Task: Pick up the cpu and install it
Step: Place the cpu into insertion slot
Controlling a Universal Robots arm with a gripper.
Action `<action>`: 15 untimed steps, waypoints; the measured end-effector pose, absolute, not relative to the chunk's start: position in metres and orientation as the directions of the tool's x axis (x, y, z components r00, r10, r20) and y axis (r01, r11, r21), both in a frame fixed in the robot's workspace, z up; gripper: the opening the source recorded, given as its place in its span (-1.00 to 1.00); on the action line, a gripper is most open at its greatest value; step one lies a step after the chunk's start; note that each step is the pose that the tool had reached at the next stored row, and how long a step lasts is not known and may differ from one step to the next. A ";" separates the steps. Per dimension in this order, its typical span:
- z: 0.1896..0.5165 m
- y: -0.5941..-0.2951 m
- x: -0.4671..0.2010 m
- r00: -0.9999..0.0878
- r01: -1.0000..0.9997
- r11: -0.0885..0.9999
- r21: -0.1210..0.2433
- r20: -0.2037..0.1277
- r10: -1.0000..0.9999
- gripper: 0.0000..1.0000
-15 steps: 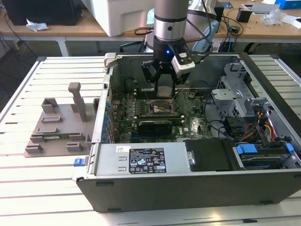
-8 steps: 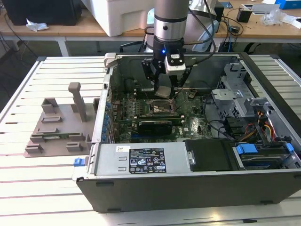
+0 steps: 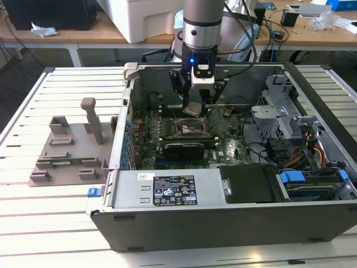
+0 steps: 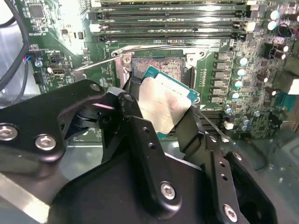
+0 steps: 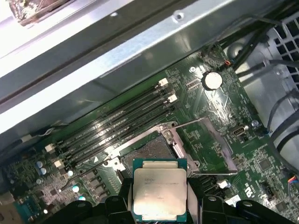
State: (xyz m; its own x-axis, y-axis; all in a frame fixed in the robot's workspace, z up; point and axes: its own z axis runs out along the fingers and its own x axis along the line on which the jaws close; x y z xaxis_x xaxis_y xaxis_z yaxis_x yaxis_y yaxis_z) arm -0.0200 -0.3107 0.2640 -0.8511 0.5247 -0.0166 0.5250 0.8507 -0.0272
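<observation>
The arm (image 3: 202, 22) pointed down into the case (image 3: 223, 223). Its gripper (image 3: 193, 107) pinched the cpu (image 5: 160, 192) tight, over the socket (image 5: 150, 150).

Silver-topped, teal-edged cpu (image 5: 160, 189); black tool (image 5: 159, 201); green motherboard (image 5: 261, 158).

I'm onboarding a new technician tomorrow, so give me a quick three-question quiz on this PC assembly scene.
1. True or false: the cpu already lies seated in the motherboard socket.
2. Multiple choice: the gripper has its jaws shut on A) a screwdriver, B) the cpu, C) a memory stick.
3. Fill in: in the exterior view, the grey fixture lies to the view's ____ of the computer case.

Key:
1. False. The cpu is held above the open socket.
2. B.
3. Left.
</observation>
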 end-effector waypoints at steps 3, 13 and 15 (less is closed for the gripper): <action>0.264 -0.311 -0.020 -0.830 0.557 0.830 -0.027 -0.017 0.557 0.09; 0.264 -0.311 -0.020 -0.752 0.660 0.751 -0.027 -0.017 0.659 0.09; 0.264 -0.311 -0.020 -0.734 0.680 0.733 -0.027 -0.017 0.679 0.09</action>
